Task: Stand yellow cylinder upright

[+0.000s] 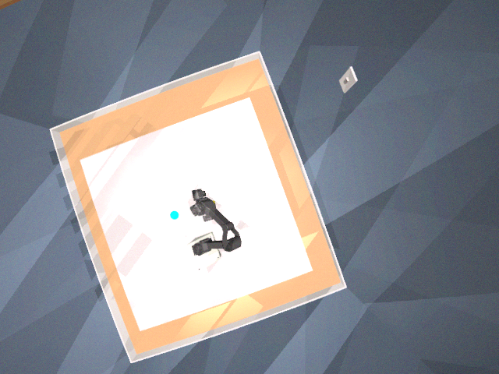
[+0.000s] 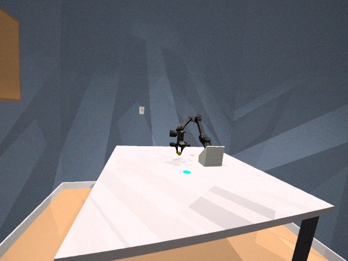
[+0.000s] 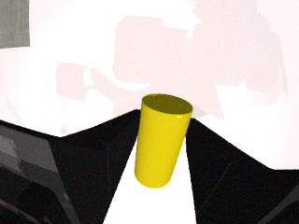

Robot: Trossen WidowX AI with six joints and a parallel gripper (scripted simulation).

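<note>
The gripper [image 2: 179, 151] [image 3: 163, 119] is partly closed, its two fingers drawn in against the sides of the yellow cylinder [image 1: 214, 202] [image 2: 178, 153] [image 3: 161, 145], one on each side, so it has hold of it. In the wrist view the cylinder runs lengthwise between the fingers with one round end facing up the picture, and in the exterior view it sits at the fingertips, tipped over rather than upright, seemingly a little above the table [image 1: 257, 160] [image 2: 168, 202], though the exact gap is hard to tell. Squeezing across the round sides leaves both ends free, which probably suits the job, since one end must become the foot; the wrist will likely have to turn a good deal to bring it upright. The arm [image 1: 217, 217] [image 2: 198, 126] rises from beside the grey block [image 2: 213, 156], bends high at the elbow and comes down to the gripper, which points downward. Farther out, the cyan circle [image 1: 174, 214] [image 2: 186, 172] lies flat on the table, apart from the cylinder, so the carry, the standing up, the release and the withdrawal are all left to do, and a slanted foot could topple it on landing
</note>
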